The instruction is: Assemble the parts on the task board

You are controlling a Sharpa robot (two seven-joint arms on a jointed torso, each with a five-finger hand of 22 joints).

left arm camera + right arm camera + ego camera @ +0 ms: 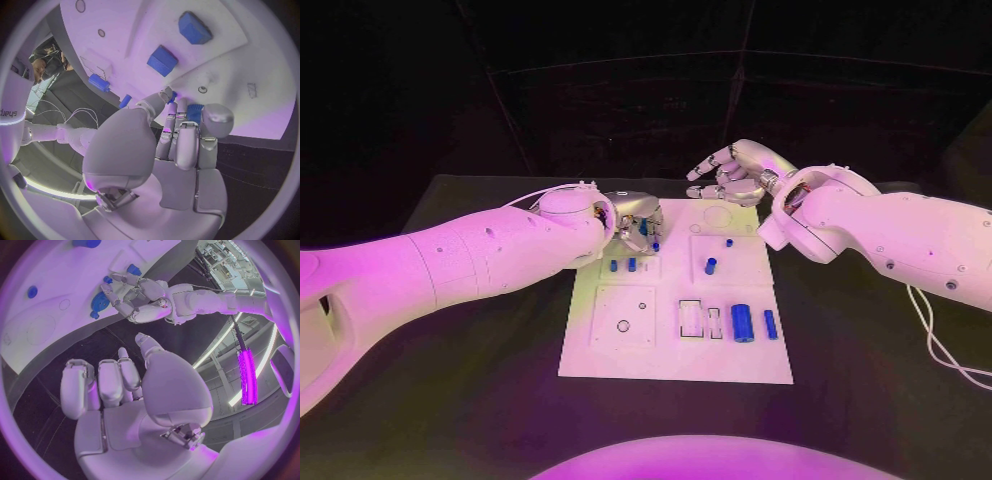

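Observation:
The white task board [625, 350] lies in the middle of the black table. My left hand [635, 222] reaches down onto its far left corner. There its fingers [181, 125] close around a small blue part [195, 112] on the board [250, 55], and the thumb tip touches blue beside it. The right wrist view also shows this left hand [134, 300] on the board [44, 305]. My right hand [733, 172] hovers beyond the board's far edge, loosely curled and holding nothing. Its fingers [100, 382] stand apart.
Loose blue parts lie on the board: two short ones [622, 265] near the left hand, one [711, 265] in the middle, two larger cylinders [743, 322] at the near right. Two blue blocks [162, 61] lie past the left fingertips. Black table surrounds the board.

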